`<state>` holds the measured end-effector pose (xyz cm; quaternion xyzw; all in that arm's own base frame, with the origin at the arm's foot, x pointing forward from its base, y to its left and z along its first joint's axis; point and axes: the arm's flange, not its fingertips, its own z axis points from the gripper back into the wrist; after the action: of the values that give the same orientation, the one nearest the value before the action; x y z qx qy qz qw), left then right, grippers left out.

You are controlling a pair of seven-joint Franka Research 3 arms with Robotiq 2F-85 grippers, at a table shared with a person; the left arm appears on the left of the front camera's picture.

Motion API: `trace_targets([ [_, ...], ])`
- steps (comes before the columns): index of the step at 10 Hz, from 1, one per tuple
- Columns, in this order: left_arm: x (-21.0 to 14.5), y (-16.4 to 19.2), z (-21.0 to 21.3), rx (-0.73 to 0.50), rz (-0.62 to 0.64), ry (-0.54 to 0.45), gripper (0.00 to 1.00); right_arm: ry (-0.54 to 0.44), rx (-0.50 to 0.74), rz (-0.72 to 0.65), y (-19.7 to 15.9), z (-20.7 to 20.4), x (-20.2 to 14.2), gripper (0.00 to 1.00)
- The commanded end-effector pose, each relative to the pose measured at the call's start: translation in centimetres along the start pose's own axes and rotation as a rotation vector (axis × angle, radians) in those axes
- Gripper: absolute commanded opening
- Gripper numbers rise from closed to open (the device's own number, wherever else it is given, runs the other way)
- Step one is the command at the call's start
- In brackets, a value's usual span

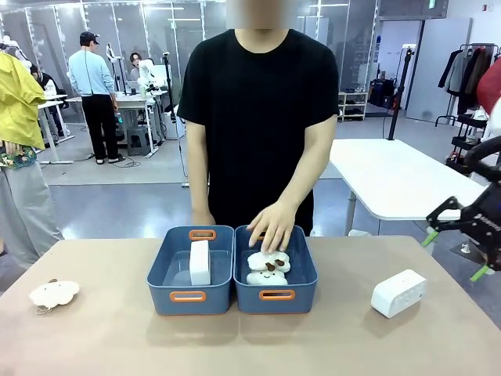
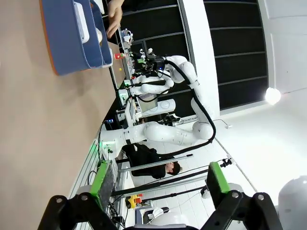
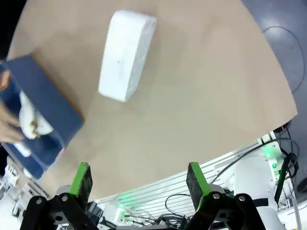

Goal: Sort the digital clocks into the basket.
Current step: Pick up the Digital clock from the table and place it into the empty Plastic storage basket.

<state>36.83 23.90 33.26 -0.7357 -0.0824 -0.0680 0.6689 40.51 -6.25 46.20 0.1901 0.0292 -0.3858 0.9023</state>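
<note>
The left gripper (image 2: 159,181), at the bottom of its wrist view, has its jaws wide apart and holds nothing. In the front view, a fluffy white toy sheep (image 1: 53,294) lies lower left. One white plastic digital clock (image 1: 200,262) stands in the left blue plastic basket (image 1: 160,270), mid-frame. A person's hand (image 1: 272,225) is over two sheep (image 1: 268,268) in the right blue bin (image 1: 307,272). The second clock (image 1: 398,293) sits on the table (image 1: 329,345), lower right. The right gripper (image 1: 454,254), far right, is spread wide and empty.

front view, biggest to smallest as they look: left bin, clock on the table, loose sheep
1. left bin, largest by far.
2. clock on the table.
3. loose sheep.
</note>
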Motion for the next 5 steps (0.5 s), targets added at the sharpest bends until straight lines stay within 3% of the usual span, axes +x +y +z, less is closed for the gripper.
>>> trace_targets([
  [1,0.4,-0.2,0.0,0.008,0.008,-0.015,1.00,-0.046,-0.104,-0.074,1.8,-2.5,1.6,1.00],
  [5,0.4,-0.2,0.0,0.008,0.008,-0.015,1.00,-0.142,-0.061,-0.080,3.1,-7.0,3.8,1.00],
])
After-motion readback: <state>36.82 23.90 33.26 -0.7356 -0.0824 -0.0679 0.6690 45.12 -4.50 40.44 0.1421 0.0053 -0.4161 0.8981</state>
